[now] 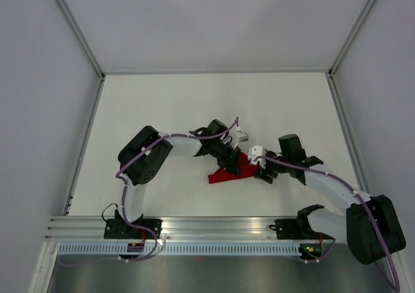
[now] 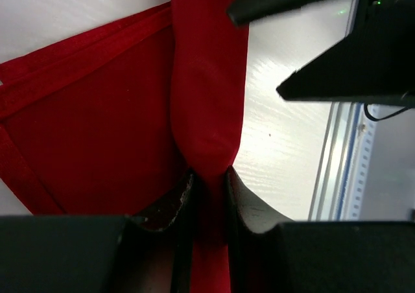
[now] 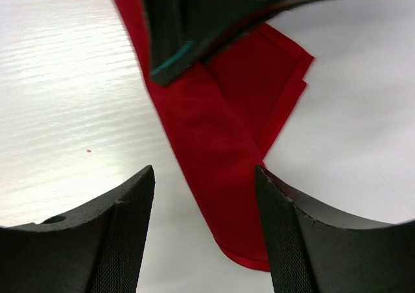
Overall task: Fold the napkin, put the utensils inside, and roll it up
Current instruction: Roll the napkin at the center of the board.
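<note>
"Where's the napkin (image 1: 224, 176), seen from above?"

"On the white table (image 1: 194, 105), a little right of the middle and toward the near edge. It's a red, bunched wedge. Both arms reach in over it. The left gripper (image 1: 232, 165) is over its middle and the right gripper (image 1: 262, 171) is at its right end. From up there I can't tell how either pair of jaws stands."

"And from the left wrist?"

"That one's plain. The left gripper (image 2: 209, 183) has its jaws clamped on the napkin (image 2: 207, 98). A narrow red roll of cloth comes straight down into them, and the two dark fingers (image 2: 170, 205) press it from both sides. Beside the roll, the flat part of the cloth lies spread on the table with its hemmed edges showing. On the other side there's bare white tabletop, then the metal rail (image 2: 332, 170) at the near edge. A dark piece of the other arm hangs over the top corner."

"What about the right wrist?"

"The right gripper (image 3: 206, 215) has its jaws well apart and nothing is held. The red strip of napkin (image 3: 214, 150) lies on the table and passes between the fingers (image 3: 123, 241). It lies nearer one finger than the other, and its rounded end shows low down beside that finger. Whether it brushes that finger, I can't tell. Further along, a flat layered corner sticks out sideways, and the left gripper's dark body sits over the strip."
</note>
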Tool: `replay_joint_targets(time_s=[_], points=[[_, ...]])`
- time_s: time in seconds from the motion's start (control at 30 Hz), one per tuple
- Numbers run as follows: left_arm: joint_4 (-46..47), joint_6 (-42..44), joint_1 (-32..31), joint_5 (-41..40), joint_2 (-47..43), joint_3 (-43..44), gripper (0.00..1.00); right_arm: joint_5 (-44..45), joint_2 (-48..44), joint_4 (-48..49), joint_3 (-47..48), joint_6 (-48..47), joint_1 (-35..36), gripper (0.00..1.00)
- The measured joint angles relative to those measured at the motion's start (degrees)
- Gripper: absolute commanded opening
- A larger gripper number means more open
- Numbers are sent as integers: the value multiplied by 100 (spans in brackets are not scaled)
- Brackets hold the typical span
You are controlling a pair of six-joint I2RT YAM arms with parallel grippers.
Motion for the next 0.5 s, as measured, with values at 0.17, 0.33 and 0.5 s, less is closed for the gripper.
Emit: replay_joint_targets(time_s=[0.17, 0.33, 0.5], points=[[-393, -94, 175, 474, 208, 192, 2, 378, -118, 363, -378, -85, 702, 69], [-863, -157, 302, 815, 420, 442, 3, 754, -111, 693, -514, -87, 1209, 69], [-1211, -192, 330, 973, 557, 614, 3, 1012, -26, 901, -586, -87, 1611, 69]])
